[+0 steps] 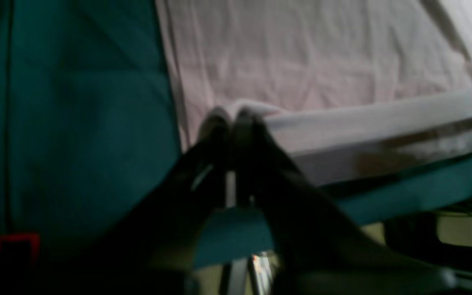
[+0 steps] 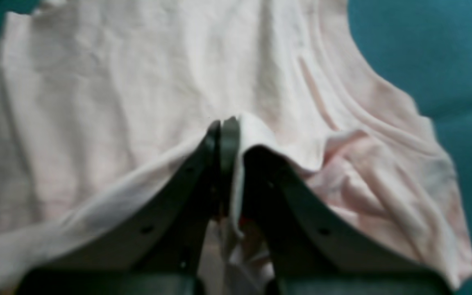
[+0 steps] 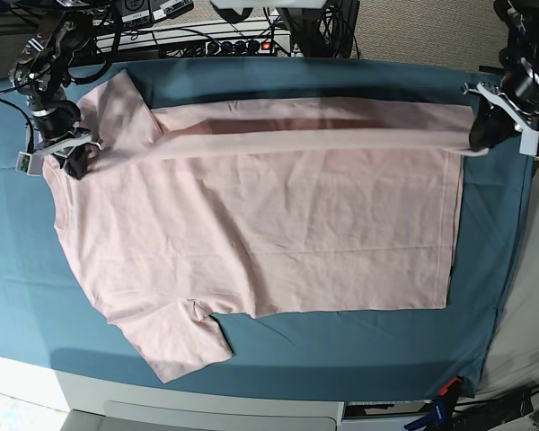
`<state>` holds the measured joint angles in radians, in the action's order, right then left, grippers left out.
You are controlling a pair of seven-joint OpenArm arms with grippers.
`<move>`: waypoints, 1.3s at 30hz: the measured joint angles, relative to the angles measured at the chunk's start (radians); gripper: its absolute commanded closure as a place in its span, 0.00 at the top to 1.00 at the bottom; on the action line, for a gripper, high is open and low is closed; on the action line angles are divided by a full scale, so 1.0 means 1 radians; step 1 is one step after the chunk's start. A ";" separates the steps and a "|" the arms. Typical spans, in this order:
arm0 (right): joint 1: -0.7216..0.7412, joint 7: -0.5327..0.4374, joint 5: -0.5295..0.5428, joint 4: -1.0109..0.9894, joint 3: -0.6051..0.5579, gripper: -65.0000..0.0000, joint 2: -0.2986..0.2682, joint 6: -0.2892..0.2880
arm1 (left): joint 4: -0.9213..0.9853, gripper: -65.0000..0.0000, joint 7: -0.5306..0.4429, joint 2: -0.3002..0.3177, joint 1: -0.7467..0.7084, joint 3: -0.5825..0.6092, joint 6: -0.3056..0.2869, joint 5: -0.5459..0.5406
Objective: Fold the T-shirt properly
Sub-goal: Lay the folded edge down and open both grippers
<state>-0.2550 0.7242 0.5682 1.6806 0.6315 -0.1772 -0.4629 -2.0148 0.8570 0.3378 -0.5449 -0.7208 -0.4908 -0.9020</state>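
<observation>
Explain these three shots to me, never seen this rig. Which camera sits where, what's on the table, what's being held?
It is a two-armed robot folding a shirt. The base view looks down on a table covered by a teal cloth, with a pale pink T-shirt spread flat on it. The other two pictures come from cameras on the wrists, looking along each gripper. The right gripper, at the left of the overhead picture, is shut on the shirt's edge by the collar. The left gripper, at the overhead picture's right, pinches the hem corner. Between them the far edge is lifted into a long fold.
</observation>
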 measured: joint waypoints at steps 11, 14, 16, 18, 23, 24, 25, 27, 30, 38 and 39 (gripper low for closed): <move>0.003 0.021 -0.029 0.000 0.001 0.47 -0.001 0.082 | 0.000 0.61 -0.028 0.000 0.000 0.000 0.095 0.064; -0.003 0.108 0.035 0.000 0.029 0.47 0.000 0.081 | 0.000 0.61 -0.008 0.000 0.000 0.000 0.095 0.065; -0.021 0.143 0.083 0.000 0.063 0.47 0.000 0.080 | 0.000 0.61 0.010 0.000 -0.001 0.000 0.093 0.065; -0.058 0.152 0.116 0.000 0.107 0.47 0.000 0.079 | 0.000 0.61 0.011 0.000 -0.006 0.000 0.087 0.064; -0.142 0.164 0.182 0.000 0.244 0.47 0.000 0.082 | 0.000 0.61 0.022 0.000 -0.006 0.000 0.083 0.064; -0.153 0.168 0.200 0.000 0.266 0.47 0.000 0.082 | 0.000 0.61 0.022 0.000 -0.006 0.000 0.083 0.065; -0.166 0.175 0.220 0.000 0.280 0.47 -0.001 0.082 | 0.000 0.61 0.022 0.000 -0.006 0.000 0.083 0.064; -0.197 0.185 0.244 0.000 0.285 0.47 0.000 0.074 | 0.000 0.61 0.022 0.000 -0.006 0.000 0.083 0.065; -0.217 0.206 0.257 0.000 0.285 0.47 0.021 0.064 | 0.000 0.61 0.022 0.000 -0.006 0.000 0.083 0.064; -0.224 0.181 0.302 0.003 0.216 0.47 0.092 0.055 | 0.000 0.61 0.025 0.000 -0.006 0.000 0.083 0.064; -0.224 0.173 0.306 0.004 0.195 0.47 0.099 0.055 | 0.000 0.61 0.025 0.000 -0.006 0.000 0.083 0.064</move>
<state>-0.4789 0.8974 0.8745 1.6844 0.8268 -0.0780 -0.4076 -2.0148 0.8822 0.3378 -0.5510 -0.7212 -0.4080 -0.8379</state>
